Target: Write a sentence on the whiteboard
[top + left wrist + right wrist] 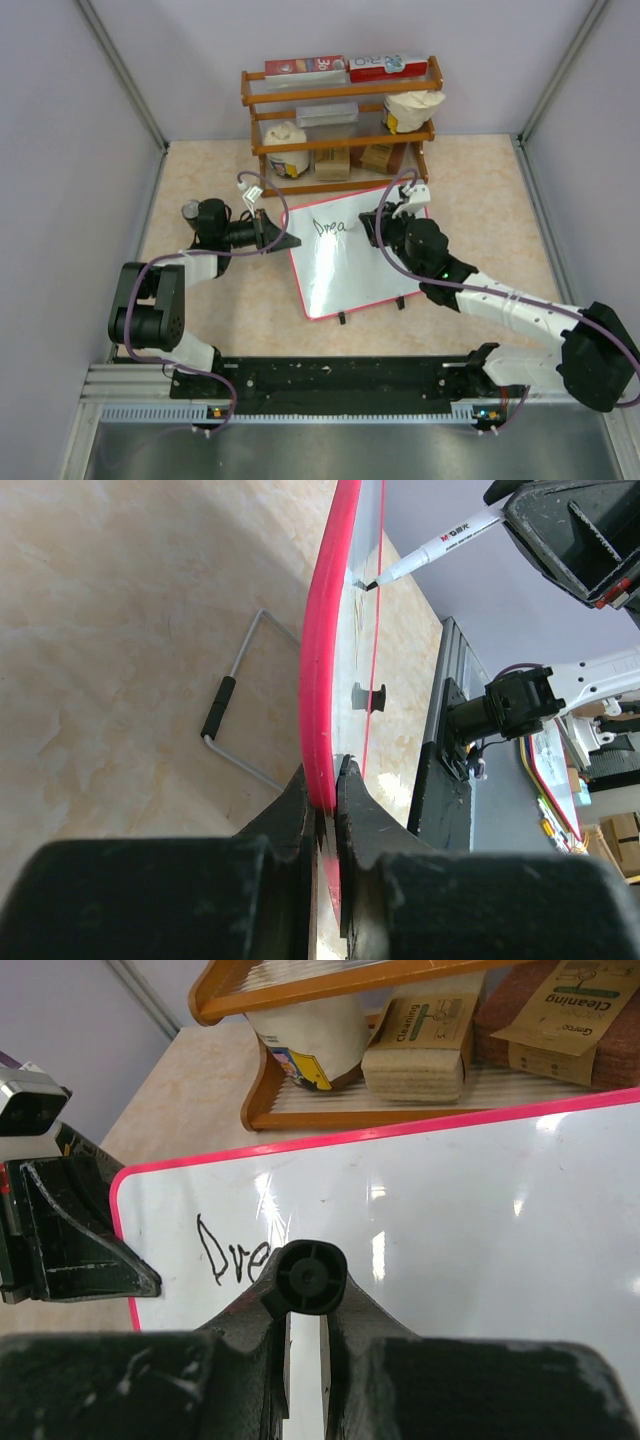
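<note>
Top external view: a red-framed, flat white rectangular whiteboard sits on the beige marbled tabletop between the two arms. Its left edge is pinched tight between the clenched jaws of the left gripper. The right gripper has its jaws clamped around a white plastic marker, whose tip meets the board just ahead of those jaws, at the end of thin black handwriting reading "Drea", which lies between the two grippers near the board's far edge.
</note>
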